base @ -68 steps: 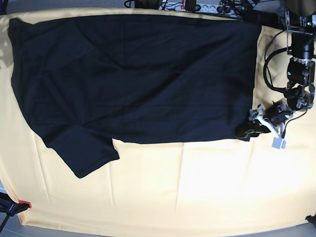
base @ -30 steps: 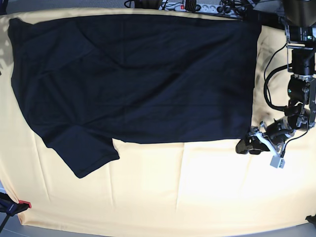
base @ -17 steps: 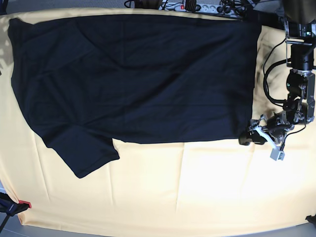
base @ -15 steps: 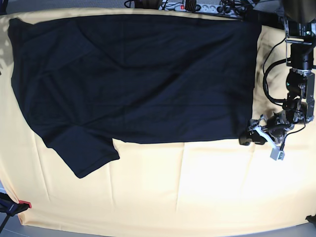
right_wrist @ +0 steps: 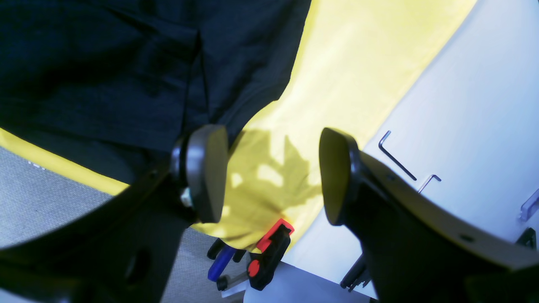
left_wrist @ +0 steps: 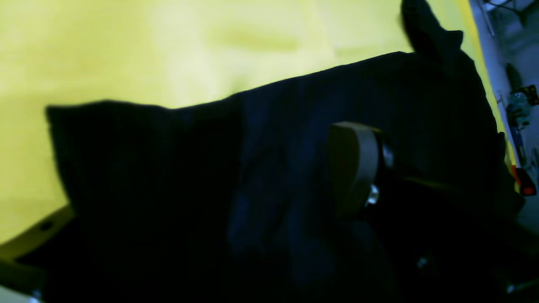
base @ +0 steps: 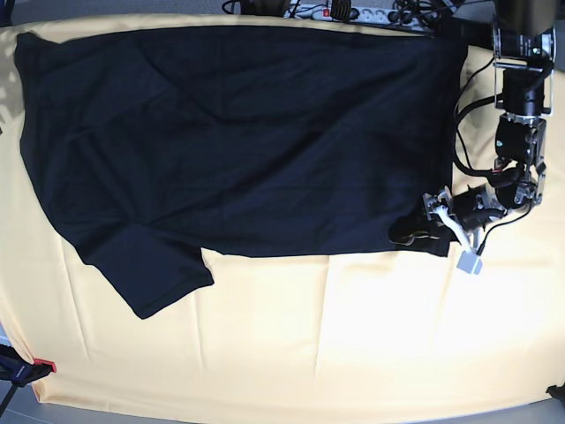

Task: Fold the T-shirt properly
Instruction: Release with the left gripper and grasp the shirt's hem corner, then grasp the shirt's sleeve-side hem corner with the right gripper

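Yellow cloth (base: 353, 336) covered our table. We saw the black T-shirt (base: 238, 132) lying flat across the upper half, long side running left to right, one sleeve poking toward the lower left. It looked soft and plain. Our left gripper (base: 415, 231) was open at its lower right corner. Our right gripper (right_wrist: 273, 172) was open too.

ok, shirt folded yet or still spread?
Partly folded. The T-shirt lies flat on the yellow cloth with one sleeve still sticking out; no compact fold.
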You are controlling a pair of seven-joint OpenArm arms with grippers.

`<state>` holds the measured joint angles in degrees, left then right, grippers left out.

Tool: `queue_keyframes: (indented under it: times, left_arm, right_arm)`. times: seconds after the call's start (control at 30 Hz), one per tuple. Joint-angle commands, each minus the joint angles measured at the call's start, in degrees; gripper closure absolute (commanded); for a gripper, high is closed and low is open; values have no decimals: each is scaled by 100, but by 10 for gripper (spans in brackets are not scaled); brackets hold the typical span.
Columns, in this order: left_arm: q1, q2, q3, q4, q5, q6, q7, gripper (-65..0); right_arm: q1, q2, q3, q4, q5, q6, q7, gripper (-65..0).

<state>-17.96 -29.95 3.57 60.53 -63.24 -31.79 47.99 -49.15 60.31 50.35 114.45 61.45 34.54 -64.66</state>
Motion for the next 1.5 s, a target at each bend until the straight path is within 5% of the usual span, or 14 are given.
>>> queue_keyframes:
  times: [0.0,0.13,0.27,0.5,0.7,0.97,1.17,1.47]
  left_arm:
    - [-63,-68,4,20,87,42,129,-445]
    - [-63,-70,4,20,487,48,-407,-355]
    - [-79,-70,4,20,955,50,-887,0]
    - [-280,-70,4,20,1056,48,-964,0]
    - [-752,-70,4,20,1333,50,-1071,0]
    - [-949,-68,4,20,1373,48,-1110,0]
    - [-938,-72,4,20,1370,48,-955,0]
    - [-938,-72,4,20,1370,46,-675,0]
  right_arm:
    - [31,129,81,28,-26,-7,68,-364]
    - [31,127,81,28,-24,-7,72,-364]
    - [31,127,81,28,-24,-4,94,-364]
    - [31,127,81,28,-85,101,341,-364]
    - [33,127,70,28,-879,160,1528,-364]
    - [981,127,-323,-39,-1528,-857,1899,-364]
    - [2317,92,-1919,-787,-2006,-1165,1906,-364]
    - [4793,-1064,-3436,-2575,-1930,-1097,1902,-364]
